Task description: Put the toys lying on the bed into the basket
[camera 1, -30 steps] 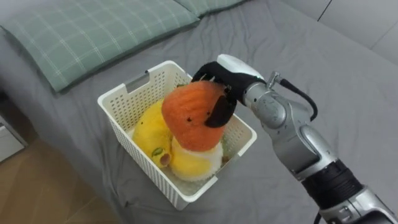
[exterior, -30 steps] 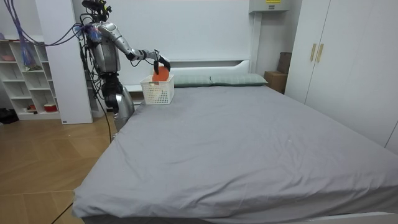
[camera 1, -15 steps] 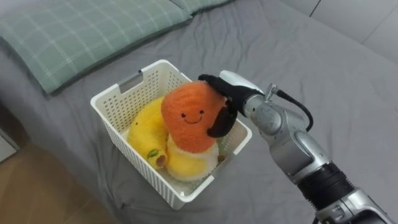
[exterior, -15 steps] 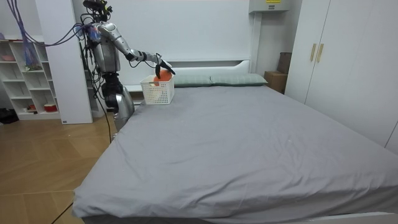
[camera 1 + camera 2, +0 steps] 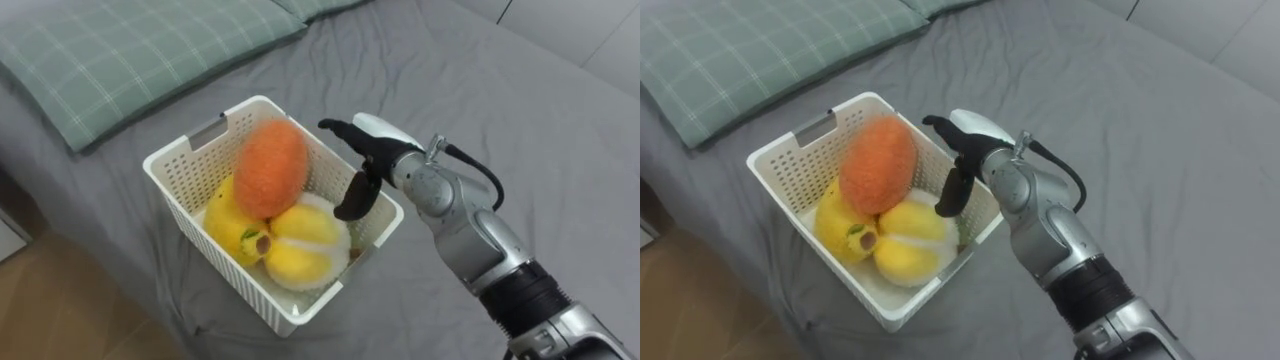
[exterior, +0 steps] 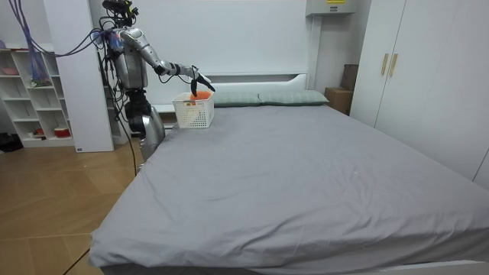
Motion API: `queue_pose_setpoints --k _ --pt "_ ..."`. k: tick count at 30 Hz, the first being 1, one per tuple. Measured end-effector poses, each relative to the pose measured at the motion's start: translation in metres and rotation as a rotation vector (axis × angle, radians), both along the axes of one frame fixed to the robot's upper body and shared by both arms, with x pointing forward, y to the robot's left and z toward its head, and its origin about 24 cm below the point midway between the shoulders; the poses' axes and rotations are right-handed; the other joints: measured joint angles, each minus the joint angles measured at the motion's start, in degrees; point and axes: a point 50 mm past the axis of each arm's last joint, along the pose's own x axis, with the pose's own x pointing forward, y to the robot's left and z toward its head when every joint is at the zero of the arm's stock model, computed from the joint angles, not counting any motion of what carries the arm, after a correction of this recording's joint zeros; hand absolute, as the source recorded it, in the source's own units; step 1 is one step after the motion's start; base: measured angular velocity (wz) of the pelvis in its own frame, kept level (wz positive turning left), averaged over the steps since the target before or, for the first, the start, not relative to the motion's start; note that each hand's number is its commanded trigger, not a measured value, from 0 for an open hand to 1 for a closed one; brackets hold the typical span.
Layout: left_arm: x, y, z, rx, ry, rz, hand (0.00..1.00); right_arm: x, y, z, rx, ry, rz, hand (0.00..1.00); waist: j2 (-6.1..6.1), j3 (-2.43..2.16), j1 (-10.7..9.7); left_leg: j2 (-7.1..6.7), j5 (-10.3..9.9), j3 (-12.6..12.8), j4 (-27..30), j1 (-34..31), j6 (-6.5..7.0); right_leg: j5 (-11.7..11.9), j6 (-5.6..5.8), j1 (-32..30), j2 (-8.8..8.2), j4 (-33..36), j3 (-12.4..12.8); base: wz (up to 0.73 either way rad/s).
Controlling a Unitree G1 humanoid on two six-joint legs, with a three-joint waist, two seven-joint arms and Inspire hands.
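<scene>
Bed (image 6: pixel 306 168): one, grey sheet, the biggest thing in the room view. The robot stands on the wooden floor (image 6: pixel 53 198) at its head-end corner, on the room view's left, with one arm reached out over the mattress.

Wardrobe (image 6: pixel 412 76): one, white, on the room view's right. Shelf unit (image 6: pixel 30 92): one, white, behind the robot.

Pillows: two, green check, side by side at the head of the bed. The nearer pillow (image 5: pixel 130 50) lies just behind the basket; a corner of the second pillow (image 5: pixel 330 8) shows at the top edge.

Basket (image 5: pixel 225 275): one, white slotted plastic, rectangular, sitting on the sheet near the bed's edge. A handle slot shows in its far wall.

Contents: three plush toys, all inside the basket.
- Orange toy (image 5: pixel 270 167): oval, fuzzy, on top, leaning toward the far wall.
- Curved yellow toy (image 5: pixel 232 225): banana-like, along the left side, under the orange one.
- Round yellow-and-white toy (image 5: pixel 300 245): at the near right corner, touching both others.

Right hand (image 5: pixel 375 145): over the basket's right rim, dark fingers spread and loosely hanging, holding nothing. The thumb hangs down inside the rim, just beside the round toy, and the hand is clear of the orange one.
</scene>
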Motion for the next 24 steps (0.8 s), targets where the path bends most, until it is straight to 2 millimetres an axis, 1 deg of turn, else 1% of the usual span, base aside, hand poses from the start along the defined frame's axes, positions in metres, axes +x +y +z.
queue_pose_setpoints --k 6,9,12,14,15,17,18,19,21,22,23,24 --pt "-0.002 0.001 0.0 0.001 0.005 0.002 0.0 -0.002 -0.001 -0.003 0.007 0.001 -0.005 0.0 0.02 -0.13 -0.36 -0.01 0.02 -0.01 0.16 -0.04 -0.01 0.0 0.0 0.05 0.02 0.01 -0.02 0.0" --pt "-0.007 0.001 -0.001 0.001 0.015 0.005 0.0 -0.001 -0.003 0.0 0.018 -0.012 -0.01 0.0 0.19 -0.2 -1.37 -0.02 0.01 0.0 0.3 -0.11 -0.01 0.0 0.0 0.03 0.02 0.05 0.09 0.0" --pt "-0.01 0.0 -0.002 -0.004 0.03 0.009 0.0 0.0 -0.014 0.001 0.055 -0.035 -0.053 0.0 0.44 -0.37 -2.04 0.0 0.01 0.2 0.3 0.01 -0.01 0.0 0.0 0.12 0.03 0.1 0.45 -0.03" --pt "-0.011 0.0 -0.003 -0.006 0.034 0.011 0.0 0.003 -0.021 0.005 0.096 -0.058 -0.087 0.0 0.59 -0.49 -2.7 0.25 0.02 1.23 0.18 0.14 0.0 0.01 -0.02 -0.17 0.1 0.15 1.6 -0.17" --pt "-0.012 -0.001 -0.003 -0.007 0.034 0.011 0.0 0.003 -0.023 0.006 0.112 -0.064 -0.097 0.0 0.67 -0.53 -2.99 0.26 0.02 1.36 0.17 0.2 0.01 0.01 -0.02 -0.15 0.09 0.15 1.69 -0.14" --pt "-0.012 -0.002 -0.003 -0.009 0.035 0.006 0.0 0.003 -0.039 0.008 0.161 -0.089 -0.159 0.0 0.91 -0.75 -3.7 0.32 0.09 1.87 -0.26 0.72 0.13 0.01 -0.02 -0.03 -0.02 0.27 2.13 -0.12" --pt "-0.012 -0.002 -0.003 -0.009 0.036 0.007 0.0 0.004 -0.042 0.008 0.165 -0.097 -0.174 0.0 0.93 -0.79 -3.9 0.42 0.11 2.23 -0.52 0.99 0.16 0.01 -0.02 0.0 0.0 0.3 2.49 -0.21" --pt "-0.015 -0.001 -0.003 -0.007 0.041 0.009 0.0 0.004 -0.048 0.009 0.173 -0.114 -0.197 0.0 1.06 -0.96 -4.78 0.61 0.09 2.95 -0.53 1.37 0.19 0.02 -0.02 0.01 0.09 0.29 3.23 -0.23" --pt "-0.019 -0.001 -0.004 -0.009 0.047 0.021 0.0 0.0 -0.06 0.012 0.213 -0.148 -0.248 0.0 1.42 -1.07 -6.03 0.78 0.03 3.71 -0.68 1.91 0.27 0.03 -0.01 0.14 0.13 0.31 3.95 -0.22" --pt "-0.022 -0.001 -0.004 -0.014 0.05 0.031 0.0 -0.004 -0.067 0.016 0.234 -0.18 -0.275 0.0 1.67 -1.1 -7.06 0.89 -0.01 4.26 -0.78 2.04 0.32 0.04 -0.01 0.08 0.15 0.33 4.45 -0.18" --pt "-0.024 -0.001 -0.005 -0.015 0.053 0.033 0.0 -0.006 -0.07 0.017 0.241 -0.192 -0.284 0.0 1.85 -1.12 -7.71 0.91 -0.01 4.44 -0.93 2.15 0.32 0.04 -0.01 0.05 0.15 0.37 4.68 -0.23" --pt "-0.027 -0.001 -0.005 -0.014 0.059 0.035 0.0 -0.008 -0.077 0.019 0.247 -0.212 -0.304 0.0 2.21 -1.22 -8.88 1.02 0.01 5.14 -1.4 2.7 0.34 0.04 -0.01 0.02 0.13 0.49 5.24 -0.32"
